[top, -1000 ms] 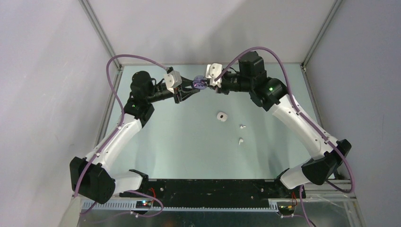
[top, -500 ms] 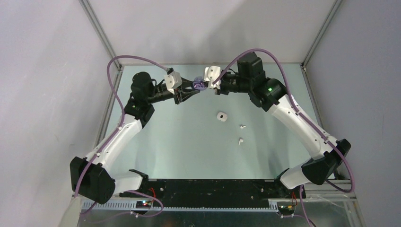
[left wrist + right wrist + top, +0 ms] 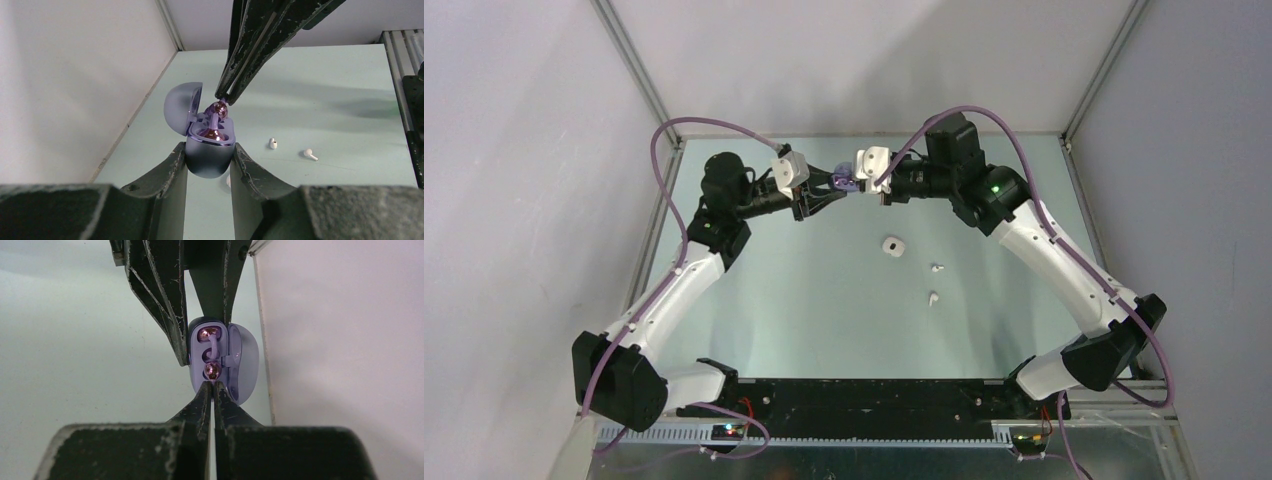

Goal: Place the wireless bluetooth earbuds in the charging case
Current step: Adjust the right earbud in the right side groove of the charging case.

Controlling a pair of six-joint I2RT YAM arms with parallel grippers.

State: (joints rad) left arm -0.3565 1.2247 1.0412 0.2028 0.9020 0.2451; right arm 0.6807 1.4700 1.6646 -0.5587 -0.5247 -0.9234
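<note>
Arms from both sides meet over the far middle of the pale green tabletop [image 3: 764,300] in the overhead view. The left gripper [image 3: 841,184] holds a small glossy purple charging case [image 3: 846,183] up off the surface. The right gripper [image 3: 858,187] points its tips at that case from the other side. Nearer the bases, a small rounded white plastic case [image 3: 892,246] lies on the tabletop. Two tiny white plastic earbuds [image 3: 937,268] lie near it on its right, apart from each other and from it.

From the left wrist, the left gripper's two dark fingers [image 3: 176,167] are narrowed onto the purple charging case, one against each side of its lower shell. The case's domed hinged lid [image 3: 181,107] stands open to the left. A tiny upright purple earbud [image 3: 218,111] with a coppery head stands at the mouth of the case, stem pointing down into it. A seated purple earbud [image 3: 212,133] rests in its recess beside it. The right gripper comes in from above with its jaws pressed together, tips touching the top of the upright purple earbud. Whether they pinch it cannot be told.

From the right wrist, the right gripper's jaws show no gap between them, and their tips sit right at the nearer coppery head. Beyond, the purple charging case is clamped between the left gripper's fingers, with its lid swung open to the right.
</note>
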